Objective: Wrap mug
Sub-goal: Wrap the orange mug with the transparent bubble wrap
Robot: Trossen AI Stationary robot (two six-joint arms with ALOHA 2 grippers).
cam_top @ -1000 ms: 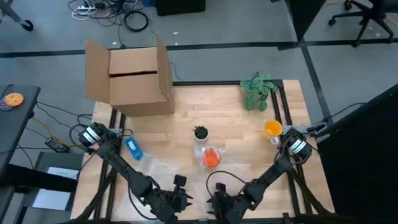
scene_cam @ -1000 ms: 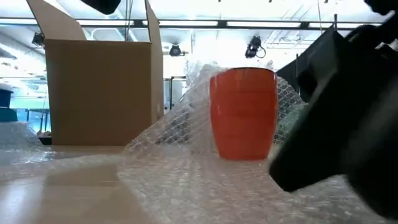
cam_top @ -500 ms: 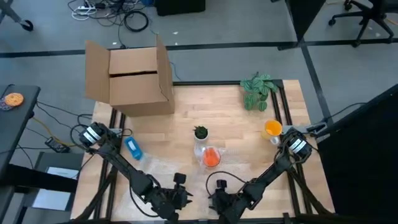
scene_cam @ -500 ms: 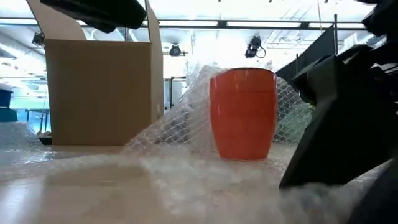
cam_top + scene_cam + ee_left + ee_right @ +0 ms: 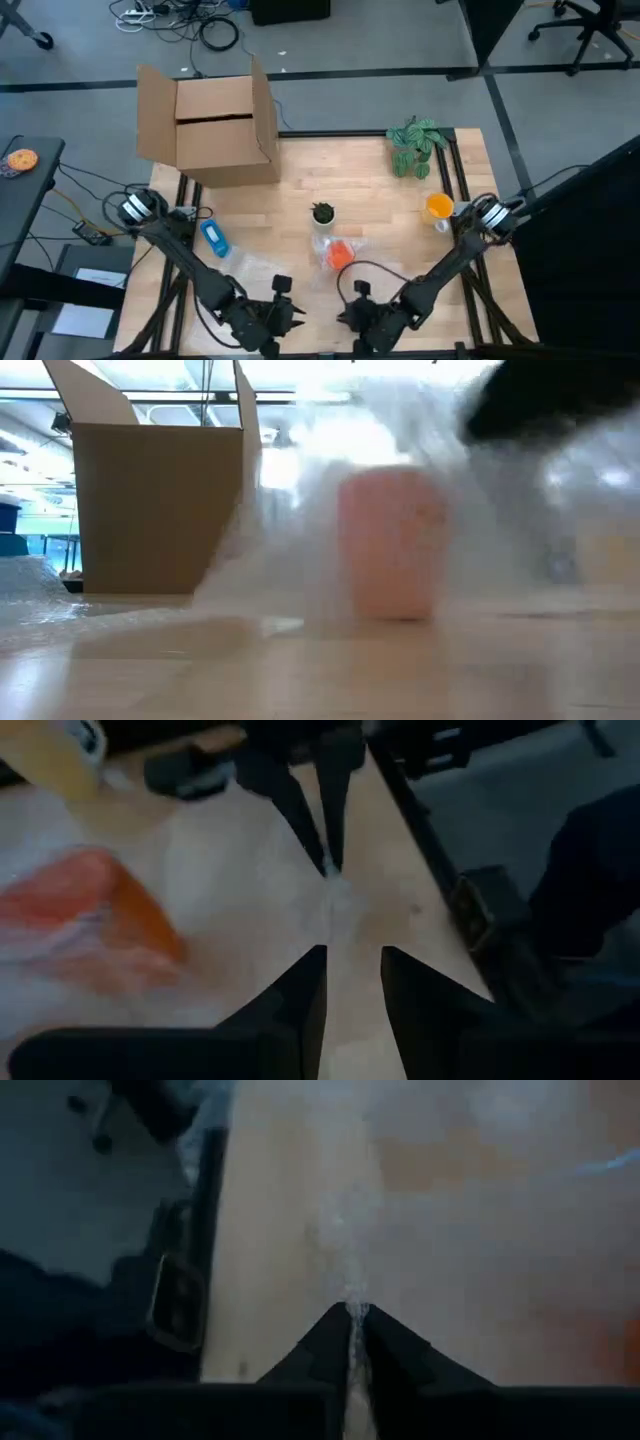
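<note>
The jaws of the right gripper are pinched together on an edge of the bubble wrap, while those of the left gripper are parted, with only the tabletop seen between them. Both grippers are placed at the near edge of the wooden table. The orange mug is found mid-table, veiled by the raised wrap (a pale blur in the low view). A cardboard box is set at the far left corner, a small plant just beyond the mug.
</note>
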